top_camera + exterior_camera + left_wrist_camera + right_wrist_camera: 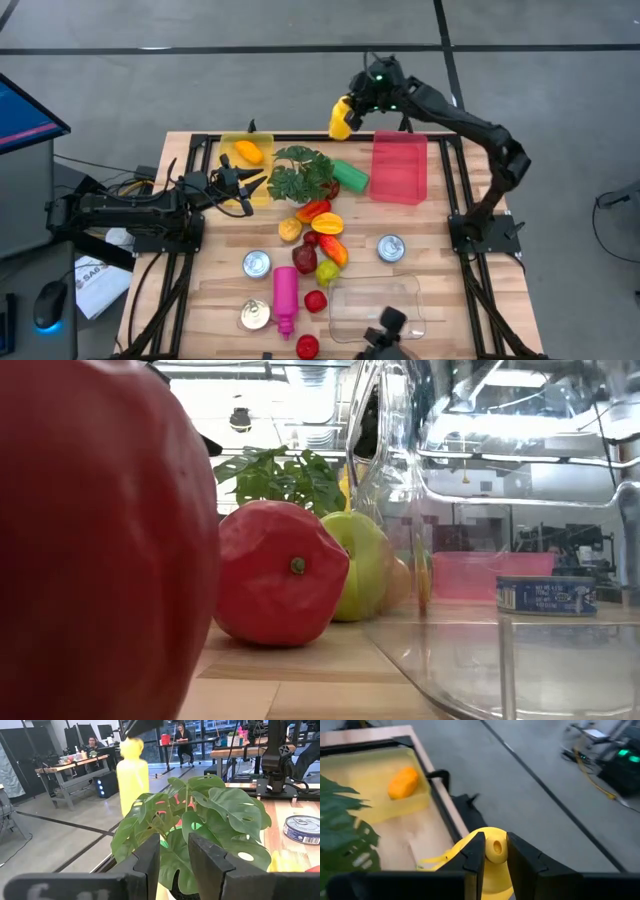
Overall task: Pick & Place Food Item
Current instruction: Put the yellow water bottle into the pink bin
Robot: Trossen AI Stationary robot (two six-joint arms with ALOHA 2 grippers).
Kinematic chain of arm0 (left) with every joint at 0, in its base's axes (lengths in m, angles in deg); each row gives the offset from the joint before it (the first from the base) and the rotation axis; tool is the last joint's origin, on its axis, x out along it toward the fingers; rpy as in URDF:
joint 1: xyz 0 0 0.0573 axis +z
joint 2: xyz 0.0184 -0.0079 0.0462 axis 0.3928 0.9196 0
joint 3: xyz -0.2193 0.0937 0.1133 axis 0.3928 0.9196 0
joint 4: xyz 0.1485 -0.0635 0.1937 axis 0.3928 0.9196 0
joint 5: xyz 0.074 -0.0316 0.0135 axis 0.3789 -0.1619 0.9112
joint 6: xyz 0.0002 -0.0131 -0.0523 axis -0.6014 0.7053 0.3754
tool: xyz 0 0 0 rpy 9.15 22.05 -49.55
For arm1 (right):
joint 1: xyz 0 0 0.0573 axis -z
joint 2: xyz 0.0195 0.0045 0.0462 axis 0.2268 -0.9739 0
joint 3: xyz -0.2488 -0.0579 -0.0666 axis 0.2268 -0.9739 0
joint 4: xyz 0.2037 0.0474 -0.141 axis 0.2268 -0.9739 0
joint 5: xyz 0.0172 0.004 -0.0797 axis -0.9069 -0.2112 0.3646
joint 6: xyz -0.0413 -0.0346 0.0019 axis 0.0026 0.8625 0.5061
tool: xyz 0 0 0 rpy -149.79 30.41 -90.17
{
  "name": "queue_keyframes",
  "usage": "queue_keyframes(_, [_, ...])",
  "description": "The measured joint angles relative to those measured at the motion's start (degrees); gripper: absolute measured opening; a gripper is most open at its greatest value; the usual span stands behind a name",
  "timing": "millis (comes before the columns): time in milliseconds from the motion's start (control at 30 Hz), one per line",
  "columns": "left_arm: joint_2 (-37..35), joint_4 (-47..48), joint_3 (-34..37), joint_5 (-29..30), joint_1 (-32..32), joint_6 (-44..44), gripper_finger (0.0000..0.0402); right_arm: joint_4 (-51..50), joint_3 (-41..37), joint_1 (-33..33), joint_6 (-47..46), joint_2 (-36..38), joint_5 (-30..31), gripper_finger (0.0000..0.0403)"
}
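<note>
While the right gripper (343, 118) hangs above the worktop's (210, 300) far edge, between the yellow bin (232, 150) and the pink bin (400, 168), we see its fingers (474, 851) closed on a yellow bottle (341, 117). Seen from the wrist, the bottle's cap end sits clamped between them. An orange food piece (249, 152) lies in the yellow bin at far left. Our left gripper (252, 187) is raised at the left side, just beside the green plant (303, 172); its fingers (150, 857) stand a narrow gap apart and seem to hold nothing, though leaves crowd that view. Fruit (318, 243) lies mid-worktop, cans (257, 263) nearer, a clear tub (375, 305) nearest
</note>
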Motion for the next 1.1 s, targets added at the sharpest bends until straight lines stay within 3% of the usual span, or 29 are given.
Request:
queue_keyframes(133, [0.0, 0.0, 0.0, 0.0, 0.0, 0.0, 0.0090, -5.5, 0.0, 0.0, -0.2, 4.7, 4.5, 0.0061])
queue_keyframes(300, [0.0, 0.0, 0.0, 0.0, 0.0, 0.0, 0.0090, -11.8, 0.0, 0.0, -3.2, 9.2, 5.1, 0.0060])
queue_keyframes(500, [0.0, 0.0, 0.0, 0.0, 0.0, 0.0, 0.0090, -20.8, 0.0, 0.4, -7.2, 12.0, 5.7, 0.0060])
queue_keyframes(600, [0.0, 0.4, 0.0, 0.0, 0.0, 0.0, 0.0090, -24.1, 0.0, 0.4, -9.8, 12.1, 9.8, 0.0060])
queue_keyframes(733, [0.0, 1.0, 0.0, 0.0, 0.0, 0.0, 0.0090, -24.5, -2.3, 0.3, -11.0, 12.4, 14.5, 0.0060])
queue_keyframes(1100, [0.0, 0.9, 0.0, 0.0, 0.0, 0.0, 0.0090, -19.4, -14.5, 1.5, -13.3, 22.8, 15.8, 0.0052])
